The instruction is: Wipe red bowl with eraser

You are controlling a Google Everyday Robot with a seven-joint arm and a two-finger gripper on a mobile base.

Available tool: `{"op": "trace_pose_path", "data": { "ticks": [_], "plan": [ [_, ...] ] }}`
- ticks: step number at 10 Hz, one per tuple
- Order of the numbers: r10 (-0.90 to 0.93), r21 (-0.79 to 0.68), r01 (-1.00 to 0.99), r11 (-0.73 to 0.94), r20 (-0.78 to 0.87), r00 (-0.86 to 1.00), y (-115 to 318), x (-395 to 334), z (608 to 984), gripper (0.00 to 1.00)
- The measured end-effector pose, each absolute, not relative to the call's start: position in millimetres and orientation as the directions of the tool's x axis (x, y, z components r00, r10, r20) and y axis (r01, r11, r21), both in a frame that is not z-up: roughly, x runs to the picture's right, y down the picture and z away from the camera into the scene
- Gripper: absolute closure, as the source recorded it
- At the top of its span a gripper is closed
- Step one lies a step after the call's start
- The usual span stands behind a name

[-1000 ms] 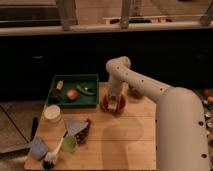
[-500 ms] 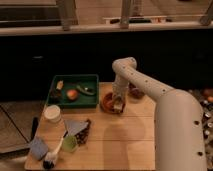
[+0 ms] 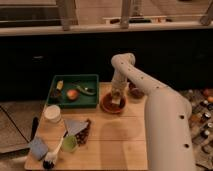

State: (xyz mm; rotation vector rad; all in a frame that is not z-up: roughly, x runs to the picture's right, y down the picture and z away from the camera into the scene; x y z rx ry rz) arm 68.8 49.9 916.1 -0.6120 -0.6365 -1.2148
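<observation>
Gripper (image 3: 118,96): at the end of the white arm (image 3: 150,92), lowered into the red bowl (image 3: 106,105); how far open it stands, cannot tell. Eraser (image 3: 118,102): pale block directly beneath the gripper, inside the bowl. Red bowl: on the wooden table (image 3: 115,142); green tray (image 3: 72,105) at its 9 o'clock, small dark bowl (image 3: 136,92) at 2 o'clock, white cup (image 3: 52,113) at 8 o'clock.

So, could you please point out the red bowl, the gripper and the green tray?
red bowl (image 3: 104,104), camera view, left rim.
gripper (image 3: 117,98), camera view, its tip, over the bowl.
green tray (image 3: 75,77), camera view, far rim.
</observation>
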Motion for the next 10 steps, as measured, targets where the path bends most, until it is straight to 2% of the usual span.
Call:
{"op": "trace_pose_path", "data": {
  "ticks": [2,5,10],
  "plan": [
    [-0.653,-0.053,0.976,0.209,0.736,0.18,50.2,46.4,914.1,0.99],
    [-0.643,-0.002,0.991,0.131,0.761,0.086,73.5,19.1,902.9,0.99],
    [-0.622,-0.034,0.985,0.166,0.772,0.132,93.5,72.8,882.1,0.99]
  ]
}}
